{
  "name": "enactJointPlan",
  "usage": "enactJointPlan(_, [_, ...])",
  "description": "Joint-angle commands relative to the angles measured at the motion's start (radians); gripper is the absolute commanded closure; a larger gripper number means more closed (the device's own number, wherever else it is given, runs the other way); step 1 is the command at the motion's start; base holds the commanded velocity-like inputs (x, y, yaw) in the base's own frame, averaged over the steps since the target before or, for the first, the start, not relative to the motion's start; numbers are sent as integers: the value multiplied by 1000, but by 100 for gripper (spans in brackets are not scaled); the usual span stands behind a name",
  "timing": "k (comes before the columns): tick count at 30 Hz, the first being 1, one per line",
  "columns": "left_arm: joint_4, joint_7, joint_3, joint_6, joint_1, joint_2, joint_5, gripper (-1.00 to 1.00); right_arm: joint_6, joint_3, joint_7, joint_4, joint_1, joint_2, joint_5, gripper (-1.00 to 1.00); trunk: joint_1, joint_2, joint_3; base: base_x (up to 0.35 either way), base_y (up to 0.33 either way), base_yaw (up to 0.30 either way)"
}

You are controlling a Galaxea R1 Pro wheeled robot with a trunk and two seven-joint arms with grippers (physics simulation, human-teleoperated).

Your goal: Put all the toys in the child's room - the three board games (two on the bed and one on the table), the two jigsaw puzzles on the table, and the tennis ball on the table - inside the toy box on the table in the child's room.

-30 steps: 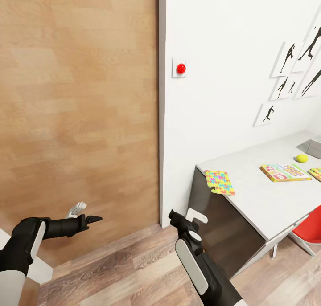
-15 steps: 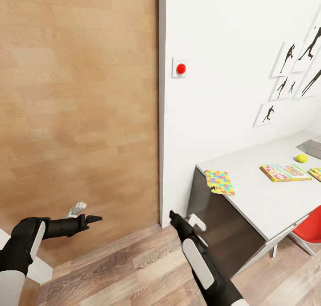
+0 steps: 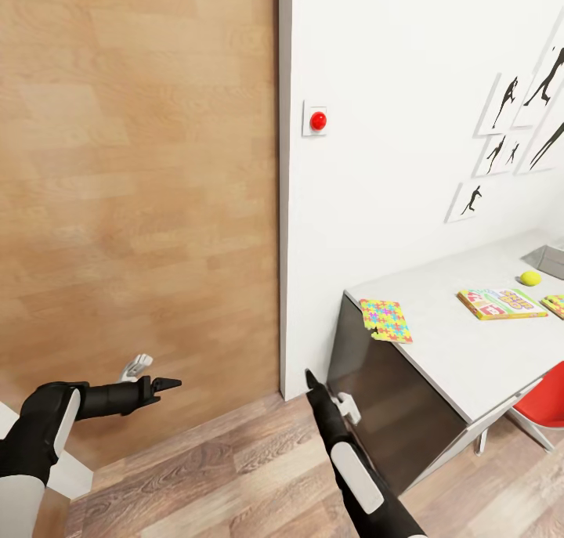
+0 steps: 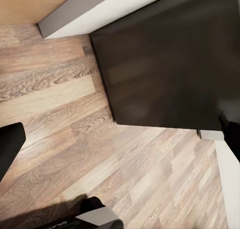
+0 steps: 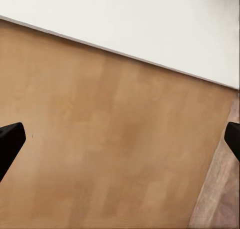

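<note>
A jigsaw puzzle (image 3: 385,320) lies at the back-left corner of the light-grey table (image 3: 462,358). Farther right on it are the SKIP-BO board game (image 3: 500,303), the tennis ball (image 3: 530,278) and the edge of a second jigsaw puzzle (image 3: 556,305). A corner of the grey toy box (image 3: 550,259) shows at the frame's right edge. My left gripper (image 3: 160,383) hovers low before the wooden wall, open and empty. My right gripper (image 3: 313,383) hangs above the floor beside the table's dark end panel, open, its fingertips (image 5: 10,141) wide apart. The bed is out of view.
A wooden wall panel (image 3: 133,178) is straight ahead, and a white wall with a red button (image 3: 317,120) and framed silhouettes (image 3: 517,107) stands to the right. A red chair (image 3: 544,397) is tucked under the table. Wood floor (image 3: 211,475) lies below my arms.
My right forearm has sunk a little and rolled, so the gripper now points up along the table's end panel. The left arm and the toys have not moved.
</note>
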Motion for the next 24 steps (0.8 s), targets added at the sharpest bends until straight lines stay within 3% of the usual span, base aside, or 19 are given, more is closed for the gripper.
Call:
enactJointPlan(1, [0,-6,2,7,-1,0,-3,-100,-8,1,-4,3,-1,0,-13,-100,0,-1,-1,0,0,0])
enactJointPlan(5, [0,-7,2,7,-1,2,-3,-100,-14,-7,-10,10,-1,0,-58,-100,0,-1,-1,0,0,0])
enactJointPlan(7, [0,-9,2,8,-1,4,-3,-100,-16,-9,30,14,-1,0,-152,-100,0,-1,-1,0,0,0])
enactJointPlan(10, [0,-11,1,8,-1,5,-3,-100,-16,2,71,17,-1,0,-238,-100,0,-1,-1,0,0,0])
enactJointPlan(13, [0,-12,1,8,-1,6,-3,-100,-15,25,91,15,-1,0,-268,-100,0,-1,-1,0,0,0])
enactJointPlan(17, [-1,-12,1,8,-1,6,-2,-100,-14,79,91,14,-1,0,-240,-100,0,-1,-1,0,0,0])
enactJointPlan(24, [0,-12,1,8,-1,7,-2,-100,-6,114,62,7,-2,0,-208,-100,0,-1,-1,0,0,0])
